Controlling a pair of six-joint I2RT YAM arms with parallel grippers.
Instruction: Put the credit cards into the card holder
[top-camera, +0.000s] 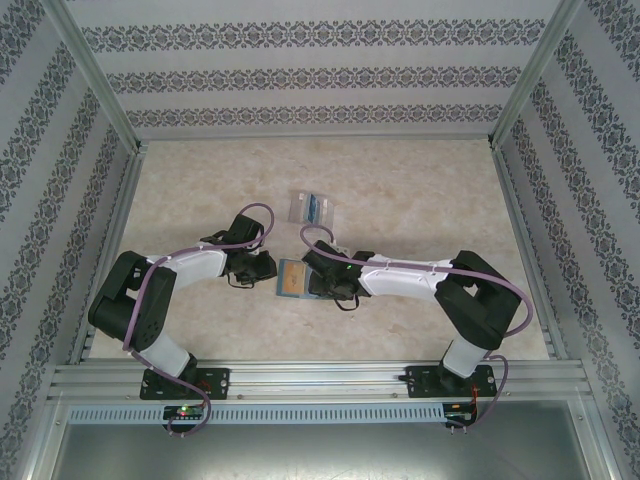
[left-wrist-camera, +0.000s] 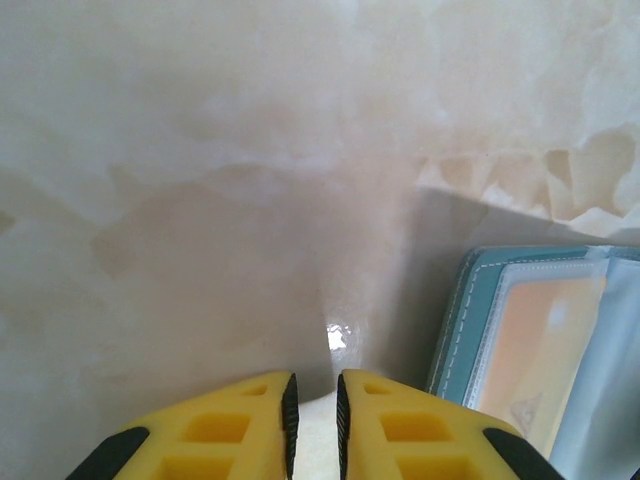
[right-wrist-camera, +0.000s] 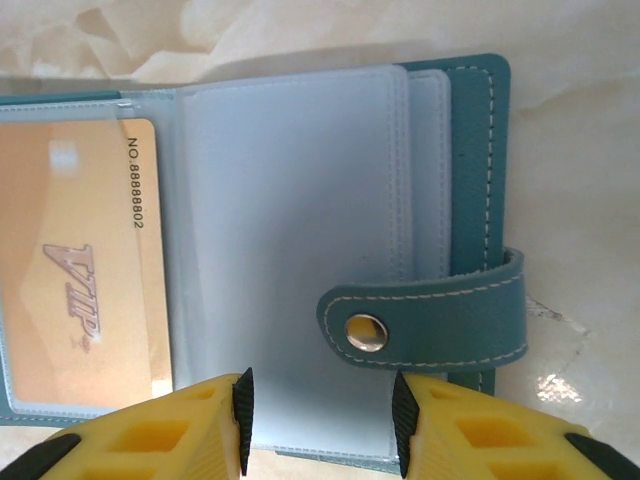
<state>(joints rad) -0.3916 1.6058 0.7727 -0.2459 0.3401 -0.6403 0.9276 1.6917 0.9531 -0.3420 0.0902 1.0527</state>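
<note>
Looking from the top view, both arms are folded in toward the middle of the bench (top-camera: 420, 190), with an open teal wallet (top-camera: 291, 278) lying flat between them. The left claw (top-camera: 266, 268) is just beside the wallet's left edge and the right claw (top-camera: 313, 283) is at its right edge.

The left wrist view has that claw's yellow fingers (left-wrist-camera: 400, 425) only a crack apart. Nothing is in the gap and they're low over bare bench, with the wallet's stitched corner off to the right.

The right wrist view has the right claw (right-wrist-camera: 320, 405) standing clearly apart over the wallet's near edge, above a clear plastic sleeve (right-wrist-camera: 290, 220). Can't tell if it's actually touching it. A strap (right-wrist-camera: 450, 322) with a metal snap lies across the right side.

The orange card (right-wrist-camera: 80, 260), the one with VIP printed on it, is sitting under a clear sleeve in the wallet's left half.

Another item, a clear plastic one, is farther back on the bench, apart from both claws. The blue card (top-camera: 318, 208) is right at it, though whether it's in it or on it is too small to tell.
</note>
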